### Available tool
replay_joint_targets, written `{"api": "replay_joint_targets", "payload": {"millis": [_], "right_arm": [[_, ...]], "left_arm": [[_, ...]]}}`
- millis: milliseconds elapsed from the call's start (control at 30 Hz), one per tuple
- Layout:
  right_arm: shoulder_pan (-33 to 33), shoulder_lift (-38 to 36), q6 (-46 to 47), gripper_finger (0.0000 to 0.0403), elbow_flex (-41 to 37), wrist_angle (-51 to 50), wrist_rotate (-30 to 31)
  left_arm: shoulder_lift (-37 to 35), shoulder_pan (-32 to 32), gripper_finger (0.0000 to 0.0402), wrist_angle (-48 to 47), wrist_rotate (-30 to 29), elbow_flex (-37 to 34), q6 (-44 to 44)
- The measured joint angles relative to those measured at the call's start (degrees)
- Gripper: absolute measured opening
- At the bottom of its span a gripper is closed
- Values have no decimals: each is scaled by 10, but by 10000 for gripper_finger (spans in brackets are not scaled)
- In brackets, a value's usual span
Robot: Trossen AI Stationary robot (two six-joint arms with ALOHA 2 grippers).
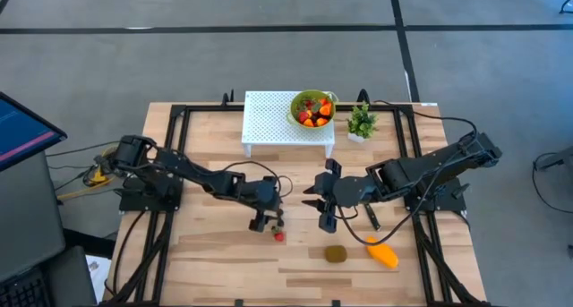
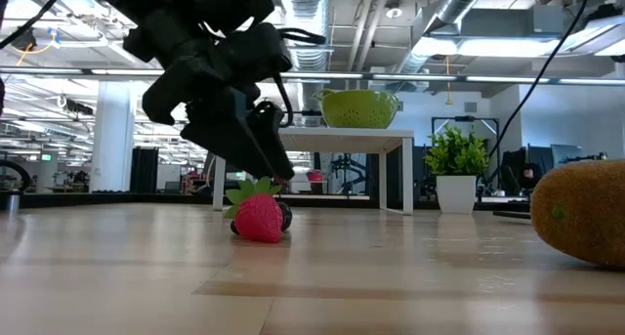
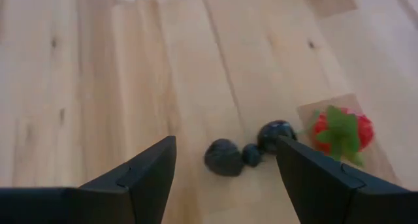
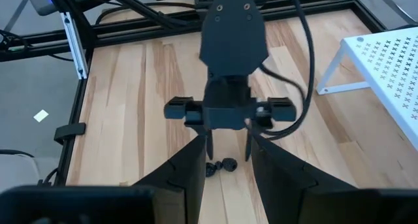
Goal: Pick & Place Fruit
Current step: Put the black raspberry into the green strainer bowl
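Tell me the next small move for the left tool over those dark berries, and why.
Probably lower the left tool a little and close. Its fingers are open and straddle the dark berries, which lie on the table between them, not yet gripped. The strawberry sits just outside one finger, so keep centred on the dark ones. The right tool waits nearby.
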Motion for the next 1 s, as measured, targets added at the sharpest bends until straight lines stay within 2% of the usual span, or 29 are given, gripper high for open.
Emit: {"api": "replay_joint_targets", "payload": {"millis": [500,767,1000], "right_arm": [[0,0,0,117,0,0,0],[0,0,0,117,0,0,0],[-2,0,0,117,0,0,0]], "left_arm": [[48,-8,226,24,-25,0,103],[69,-8,225,34,-11,0,107],[73,-8,200,43,-9,0,107]]}}
